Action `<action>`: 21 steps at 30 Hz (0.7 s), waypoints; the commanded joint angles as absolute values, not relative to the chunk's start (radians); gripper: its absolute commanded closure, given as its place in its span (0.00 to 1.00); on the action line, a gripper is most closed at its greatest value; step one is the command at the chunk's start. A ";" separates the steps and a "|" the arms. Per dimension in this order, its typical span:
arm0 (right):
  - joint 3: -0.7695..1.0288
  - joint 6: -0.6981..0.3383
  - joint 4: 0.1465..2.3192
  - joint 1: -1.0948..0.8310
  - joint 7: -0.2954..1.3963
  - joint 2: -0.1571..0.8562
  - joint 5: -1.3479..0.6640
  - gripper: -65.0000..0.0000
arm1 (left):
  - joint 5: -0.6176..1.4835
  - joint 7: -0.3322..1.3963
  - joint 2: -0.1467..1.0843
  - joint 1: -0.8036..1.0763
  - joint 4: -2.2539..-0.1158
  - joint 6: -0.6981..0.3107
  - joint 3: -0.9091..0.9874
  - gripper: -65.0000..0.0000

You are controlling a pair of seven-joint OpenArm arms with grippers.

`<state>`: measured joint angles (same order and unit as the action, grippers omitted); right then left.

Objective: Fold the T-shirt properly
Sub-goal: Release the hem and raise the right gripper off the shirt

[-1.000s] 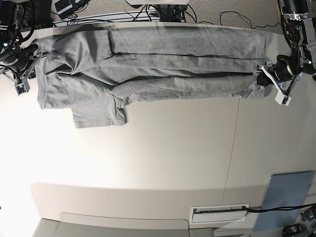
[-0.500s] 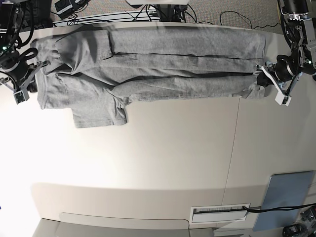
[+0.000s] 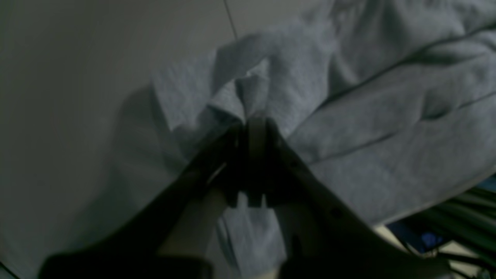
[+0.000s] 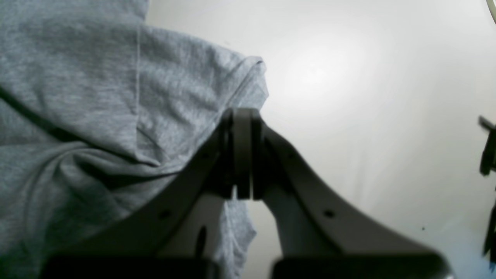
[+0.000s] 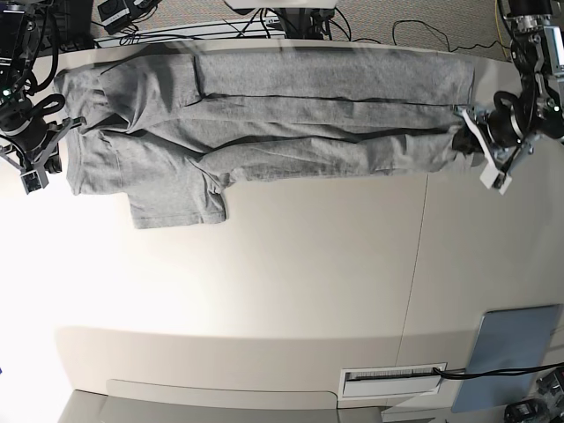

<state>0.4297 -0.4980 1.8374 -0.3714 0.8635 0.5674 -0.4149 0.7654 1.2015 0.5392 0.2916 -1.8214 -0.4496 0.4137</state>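
Here, T-shirt [image 5: 291,132] stretched lengthwise, left hand [image 5: 471,134] and right hand [image 5: 55,145] pinching opposite ends

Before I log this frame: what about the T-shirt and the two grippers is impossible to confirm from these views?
- Base view: the T-shirt shows only plain grey; any underside print is hidden.
- Left wrist view: dim and blurred; the left gripper covers the pinched hem, so layers held are unclear.
- Right wrist view: the right gripper hides its contact point.
- Base view: the table is cut off by the edges.

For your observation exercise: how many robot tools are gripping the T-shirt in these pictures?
2. The left tool clamps the T-shirt at its right end in the base view; the right tool clamps its left end.
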 commanded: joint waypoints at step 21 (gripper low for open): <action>0.439 -0.609 1.851 -0.366 0.757 0.590 -0.385 0.71 | 0.642 1.074 0.596 0.385 -1.813 -0.406 0.422 0.23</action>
